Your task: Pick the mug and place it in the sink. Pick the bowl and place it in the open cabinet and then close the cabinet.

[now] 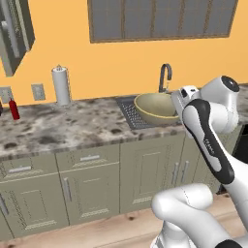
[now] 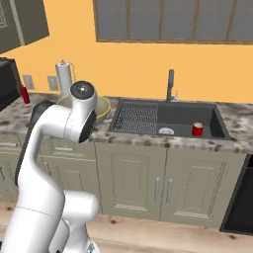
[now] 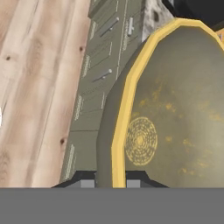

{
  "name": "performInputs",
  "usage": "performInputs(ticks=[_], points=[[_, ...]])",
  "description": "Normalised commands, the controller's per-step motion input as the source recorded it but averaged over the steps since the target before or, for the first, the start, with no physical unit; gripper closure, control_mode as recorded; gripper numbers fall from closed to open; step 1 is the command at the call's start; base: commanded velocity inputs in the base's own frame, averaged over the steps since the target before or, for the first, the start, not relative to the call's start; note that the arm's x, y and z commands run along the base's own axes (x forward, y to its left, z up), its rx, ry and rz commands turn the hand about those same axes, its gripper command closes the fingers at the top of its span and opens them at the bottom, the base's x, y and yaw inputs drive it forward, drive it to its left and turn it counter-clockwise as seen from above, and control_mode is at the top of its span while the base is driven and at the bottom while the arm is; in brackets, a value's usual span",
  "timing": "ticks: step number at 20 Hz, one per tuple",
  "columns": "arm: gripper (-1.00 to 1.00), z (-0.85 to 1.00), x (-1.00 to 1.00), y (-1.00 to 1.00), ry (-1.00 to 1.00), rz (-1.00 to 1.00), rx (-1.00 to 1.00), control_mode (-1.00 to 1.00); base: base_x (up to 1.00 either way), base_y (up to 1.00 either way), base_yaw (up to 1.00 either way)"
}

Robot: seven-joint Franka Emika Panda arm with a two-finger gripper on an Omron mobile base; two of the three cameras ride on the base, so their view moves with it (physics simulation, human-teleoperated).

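Observation:
The tan bowl [image 1: 154, 108] hangs just above the counter by the left side of the sink [image 2: 170, 120]; my gripper [image 1: 176, 106] is shut on its rim. In the hand view the bowl's yellowish rim [image 3: 119, 144] runs down between my two fingertips [image 3: 87, 183], and its mottled inside faces the camera. From the right base the bowl [image 2: 103, 109] peeks out behind my arm. The small red mug [image 2: 197, 129] stands in the sink basin near the silver drain [image 2: 166, 131]. The wall cabinet [image 1: 17, 34] hangs at the upper left.
A paper towel roll [image 1: 61, 85] and a red bottle [image 1: 14, 109] stand on the marbled counter [image 1: 63, 128] to the left. The curved faucet [image 1: 164, 77] rises behind the sink. A black microwave [image 2: 7, 81] sits at far left. Base cabinets and wooden floor lie below.

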Motion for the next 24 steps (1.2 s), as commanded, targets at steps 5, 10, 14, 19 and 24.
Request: performInputs(ticks=[5, 10, 14, 19, 24], points=[[1.00, 0.00, 0.00, 0.00, 0.00, 0.00, 0.00, 1.00, -0.31, 0.56, -0.06], [1.00, 0.00, 0.00, 0.00, 0.00, 0.00, 0.00, 1.00, -0.43, 0.48, -0.08], [1.00, 0.00, 0.00, 0.00, 0.00, 0.00, 0.00, 1.00, -0.60, 0.58, -0.08], [1.00, 0.00, 0.00, 0.00, 0.00, 0.00, 0.00, 1.00, -0.53, 0.67, -0.08], [1.00, 0.00, 0.00, 0.00, 0.00, 0.00, 0.00, 1.00, -0.27, 0.81, -0.08]])
